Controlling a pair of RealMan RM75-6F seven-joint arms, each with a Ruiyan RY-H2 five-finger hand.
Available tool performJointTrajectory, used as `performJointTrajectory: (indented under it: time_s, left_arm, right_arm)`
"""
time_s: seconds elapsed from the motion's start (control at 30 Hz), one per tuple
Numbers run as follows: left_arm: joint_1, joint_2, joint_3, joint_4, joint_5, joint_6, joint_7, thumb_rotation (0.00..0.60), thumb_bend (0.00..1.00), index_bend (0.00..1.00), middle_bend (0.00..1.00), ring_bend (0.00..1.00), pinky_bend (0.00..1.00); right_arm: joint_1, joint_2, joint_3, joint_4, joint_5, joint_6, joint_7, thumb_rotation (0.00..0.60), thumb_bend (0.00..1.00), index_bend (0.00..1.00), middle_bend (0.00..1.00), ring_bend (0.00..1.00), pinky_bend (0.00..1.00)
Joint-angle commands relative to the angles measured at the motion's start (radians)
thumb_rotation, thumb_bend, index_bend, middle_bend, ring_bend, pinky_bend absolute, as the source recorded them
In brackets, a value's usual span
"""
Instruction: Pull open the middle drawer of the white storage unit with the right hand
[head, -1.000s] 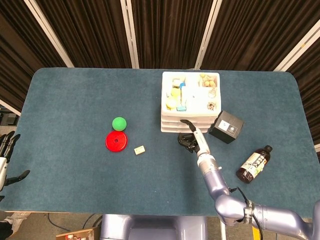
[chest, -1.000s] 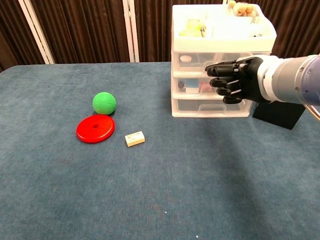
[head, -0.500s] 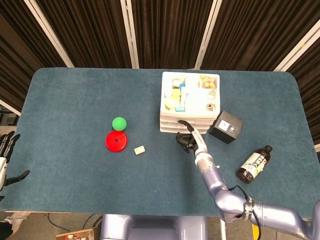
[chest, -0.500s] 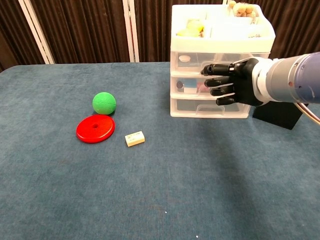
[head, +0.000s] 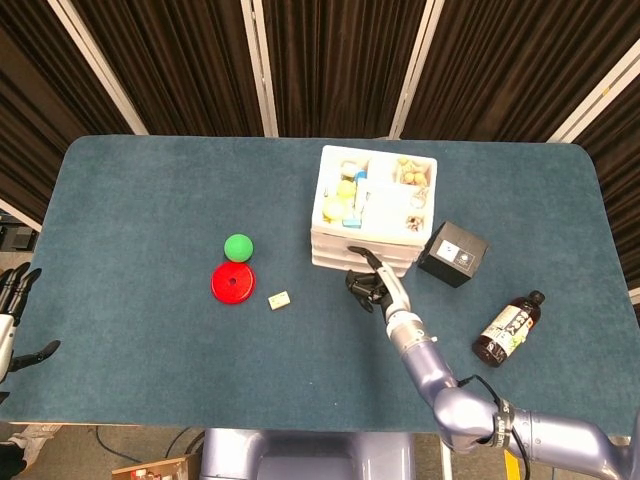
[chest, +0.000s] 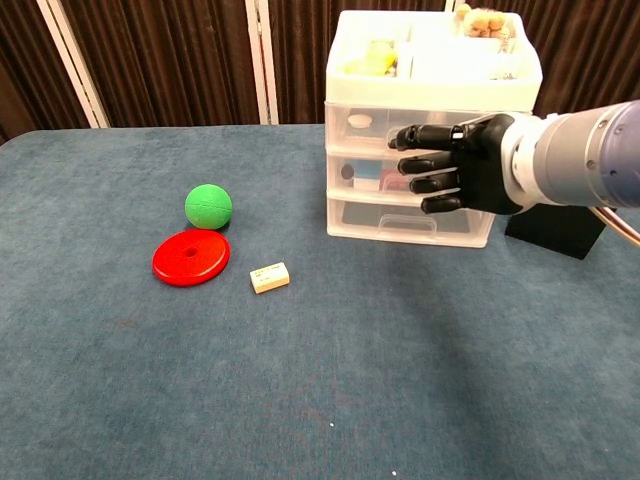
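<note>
The white storage unit (head: 366, 212) (chest: 431, 112) stands right of the table's middle, its open top tray full of small items, and now sits skewed. Its middle drawer (chest: 362, 172) shows no gap at the front. My right hand (head: 371, 282) (chest: 458, 166) lies against that drawer's front, dark fingers (chest: 425, 136) stretched leftward across it. The part that hooks the handle is hidden behind the palm. My left hand (head: 13, 315) hangs off the table's left edge with fingers spread, holding nothing.
A green ball (head: 238, 247) (chest: 208, 206), a red disc (head: 232, 283) (chest: 191, 257) and a small beige block (head: 279, 299) (chest: 269, 277) lie left of the unit. A black box (head: 453, 252) (chest: 556, 229) stands by its right side. A brown bottle (head: 508, 327) lies further right.
The whole storage unit has slid left and toward me with my right hand, turning slightly. The middle drawer has not visibly come out. The left hand has not moved.
</note>
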Motion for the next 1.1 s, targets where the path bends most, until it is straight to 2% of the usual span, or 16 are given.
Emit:
performJointTrajectory:
  time_s: [0.03,0.23,0.53,0.73,0.83,0.93,1.1]
  left_arm:
    - [0.0,0.0,0.0,0.0,-0.001,-0.001,0.0,0.6,0.01,0.0,0.0,0.0,0.06]
    - [0.0,-0.001,0.0,0.0,0.0,-0.001,0.002,0.6,0.01,0.0,0.0,0.0,0.06]
    - [-0.001,0.001,0.0,-0.001,-0.002,-0.003,-0.001,0.6,0.01,0.0,0.0,0.0,0.06]
    - [-0.002,0.0,0.0,-0.001,-0.003,-0.006,-0.002,0.6,0.01,0.0,0.0,0.0,0.06]
    - [-0.002,0.0,0.0,-0.001,-0.001,-0.004,-0.001,0.6,0.01,0.0,0.0,0.0,0.06]
    - [-0.002,0.0,-0.002,-0.001,-0.008,-0.008,-0.002,0.6,0.01,0.0,0.0,0.0,0.06]
    - [0.0,-0.002,-0.001,0.0,-0.004,-0.001,0.002,0.6,0.01,0.0,0.0,0.0,0.06]
  right_arm:
    - [-0.008,0.007,-0.01,-0.022,-0.013,-0.005,0.006,0.6,0.64,0.18,0.89,0.85,0.93]
    - [-0.033,0.018,-0.04,-0.081,-0.057,-0.006,0.021,0.6,0.64,0.18,0.89,0.85,0.93]
    - [-0.056,0.025,-0.095,-0.106,-0.073,-0.018,0.035,0.6,0.64,0.2,0.89,0.85,0.93]
    - [-0.09,0.039,-0.12,-0.139,-0.131,-0.029,0.063,0.6,0.64,0.2,0.89,0.85,0.93]
    - [-0.112,0.046,-0.136,-0.166,-0.216,0.007,0.053,0.6,0.64,0.2,0.89,0.84,0.93]
    - [-0.131,0.06,-0.199,-0.221,-0.41,0.132,-0.067,0.6,0.64,0.18,0.89,0.84,0.93]
    - [-0.131,0.029,-0.238,-0.208,-0.536,0.26,-0.19,0.6,0.64,0.17,0.89,0.84,0.93]
